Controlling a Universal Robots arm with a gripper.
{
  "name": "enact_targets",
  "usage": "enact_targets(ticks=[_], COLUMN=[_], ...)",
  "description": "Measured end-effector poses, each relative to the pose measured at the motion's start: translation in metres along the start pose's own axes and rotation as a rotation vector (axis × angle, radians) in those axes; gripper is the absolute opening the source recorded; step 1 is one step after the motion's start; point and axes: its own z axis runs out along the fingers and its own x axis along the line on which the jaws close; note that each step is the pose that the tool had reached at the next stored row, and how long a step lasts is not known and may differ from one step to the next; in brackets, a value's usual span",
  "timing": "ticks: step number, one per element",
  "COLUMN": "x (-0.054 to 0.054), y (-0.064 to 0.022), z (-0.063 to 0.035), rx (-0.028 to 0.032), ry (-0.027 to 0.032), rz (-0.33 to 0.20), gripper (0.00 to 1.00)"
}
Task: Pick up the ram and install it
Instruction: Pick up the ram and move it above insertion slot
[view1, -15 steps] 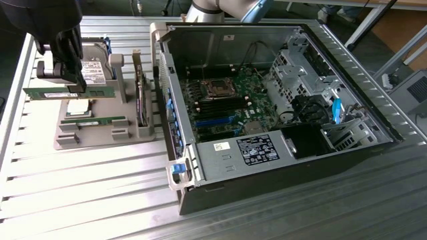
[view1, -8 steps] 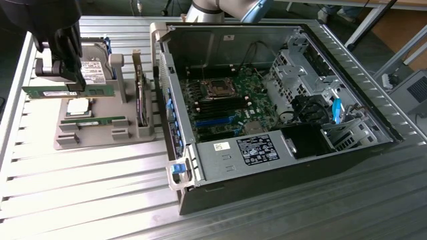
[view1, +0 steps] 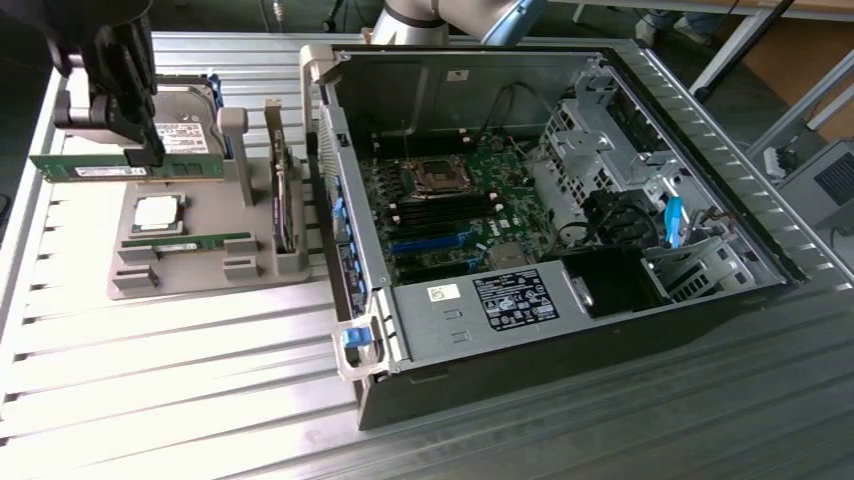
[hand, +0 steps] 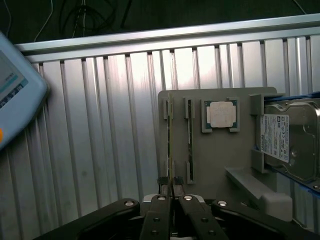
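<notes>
Here, long thin green ram (view1: 127, 166), white-labelled, edge-up in end effector (view1: 144, 153).

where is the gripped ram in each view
Exterior view: the ram hangs flat-on under the end effector, at the exterior view's upper left.
Wrist view: the ram shows edge-on, clamped in the end effector, beside its twin.
Shared landmark: the silver processor.
</notes>
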Motion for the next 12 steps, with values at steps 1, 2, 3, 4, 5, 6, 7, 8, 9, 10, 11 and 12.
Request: enact_targets(ticks=[1,2,3,4,5,6,7,8,9,10,11,12], x=[0.0,0.0,0.0,0.0,0.0001,0.0001,0.0001,0.0001,0.0001,0.0002,0.0002,0.0003], y=[0.0,0.0,0.0,0.0,0.0,0.0,0.0,0.0,0.0,0.0,0.0,0.0], z=[-0.0002,-0.0004,-0.0006,-0.001,-0.0014,-0.0024,-0.0029,-0.0037,-0.0047,-0.0062,-0.0075,-0.0092], rx=[-0.0001,0.0,0.0,-0.0001,-0.0001,0.0,-0.0001,0.0,0.0,-0.0001,0.0,0.0], ry=[0.0001,0.0001,0.0001,0.0002,0.0002,0.0001,0.0001,0.0001,0.0001,0.0,0.0001,0.0001], rz=[0.0,0.0,0.0,0.0,0.0,0.0,0.0,0.0,0.0,0.0,0.0,0.0], gripper=[0.11,0.11,0.11,0.11,0.11,0.11,0.11,0.11,0.11,0.11,0.11,0.11])
